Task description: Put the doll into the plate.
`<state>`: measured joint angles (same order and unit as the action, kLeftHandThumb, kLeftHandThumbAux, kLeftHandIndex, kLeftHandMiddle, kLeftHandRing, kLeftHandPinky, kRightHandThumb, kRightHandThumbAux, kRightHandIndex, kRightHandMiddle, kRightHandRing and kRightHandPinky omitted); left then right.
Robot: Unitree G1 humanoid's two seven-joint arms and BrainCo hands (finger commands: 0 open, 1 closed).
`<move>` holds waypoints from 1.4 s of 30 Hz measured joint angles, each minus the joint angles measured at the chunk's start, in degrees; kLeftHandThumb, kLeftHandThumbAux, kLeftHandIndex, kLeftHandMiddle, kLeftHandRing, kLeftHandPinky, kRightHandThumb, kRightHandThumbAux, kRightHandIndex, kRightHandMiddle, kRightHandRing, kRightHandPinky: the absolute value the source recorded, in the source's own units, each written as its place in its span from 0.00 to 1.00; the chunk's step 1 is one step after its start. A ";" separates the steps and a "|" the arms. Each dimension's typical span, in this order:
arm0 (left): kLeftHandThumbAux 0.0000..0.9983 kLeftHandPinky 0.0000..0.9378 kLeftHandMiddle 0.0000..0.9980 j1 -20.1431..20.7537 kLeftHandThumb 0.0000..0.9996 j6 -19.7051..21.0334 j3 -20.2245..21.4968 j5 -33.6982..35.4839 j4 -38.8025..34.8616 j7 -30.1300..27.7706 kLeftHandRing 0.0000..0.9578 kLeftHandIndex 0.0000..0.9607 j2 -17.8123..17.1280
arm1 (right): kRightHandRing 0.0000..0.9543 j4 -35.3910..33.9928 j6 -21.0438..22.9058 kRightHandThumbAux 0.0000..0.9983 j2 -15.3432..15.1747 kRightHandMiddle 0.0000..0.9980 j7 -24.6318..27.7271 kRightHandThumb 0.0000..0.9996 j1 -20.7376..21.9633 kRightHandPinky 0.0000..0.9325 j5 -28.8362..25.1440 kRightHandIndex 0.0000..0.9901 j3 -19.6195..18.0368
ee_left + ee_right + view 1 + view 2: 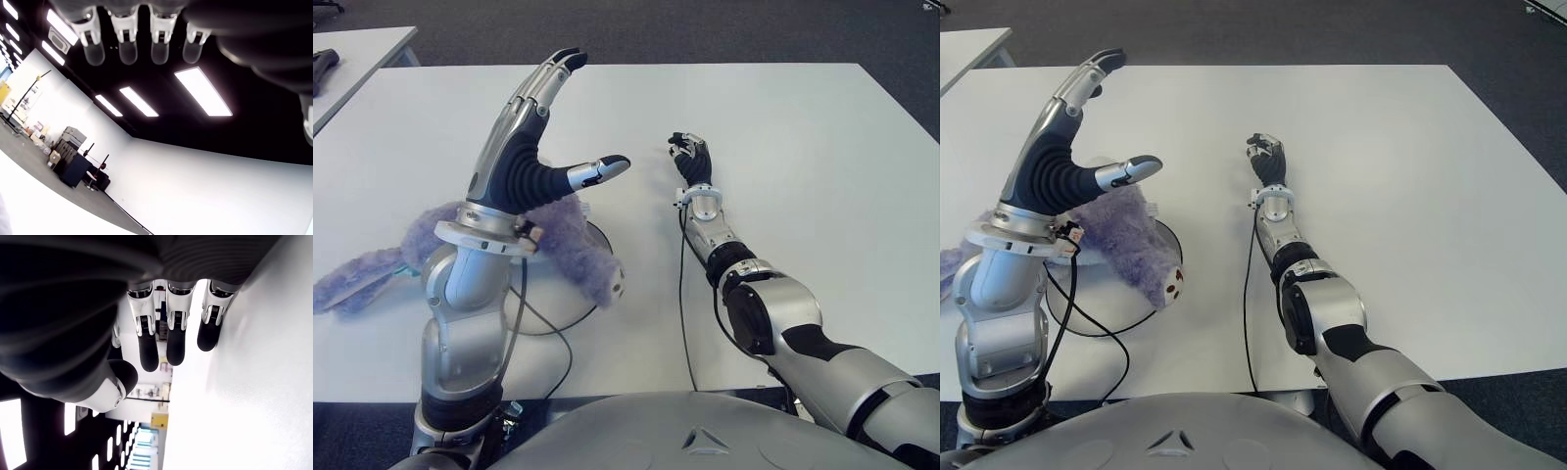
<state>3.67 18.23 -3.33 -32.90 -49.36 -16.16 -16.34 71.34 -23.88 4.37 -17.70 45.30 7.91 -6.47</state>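
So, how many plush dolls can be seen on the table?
1. The fluffy purple plush doll lies across the round white plate, behind the raised, open left hand; the arm may hide part of it.

Doll [563, 235] lies across plate [599, 235] — table's [822, 157] left.

I count one doll [570, 235], purple and furry, and one plate [573, 304] under part of it. Two hands are in my view: the left hand [524, 137] and the right hand [690, 157]. There are two desks: the big white desk [803, 147] and a second desk [362, 49] at the far left. One dark object [323, 64] lies on that second one.
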 measured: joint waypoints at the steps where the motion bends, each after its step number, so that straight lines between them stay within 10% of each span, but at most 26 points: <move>1: 0.36 0.00 0.00 0.01 0.01 0.00 -0.01 -0.05 0.00 0.00 0.00 0.00 0.01 | 0.18 0.00 0.00 0.74 0.00 0.23 0.01 0.70 0.00 0.15 0.00 0.40 0.00; 42: 0.36 0.00 0.00 0.99 0.01 0.41 -1.88 -2.25 0.09 0.00 0.00 0.00 1.28 | 0.18 0.00 0.06 0.74 -0.02 0.23 0.22 0.70 0.01 0.15 -0.02 0.40 -0.13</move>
<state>4.67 18.64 -5.21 -35.15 -49.26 -16.16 -15.07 71.34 -23.82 4.35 -17.48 45.31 7.89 -6.60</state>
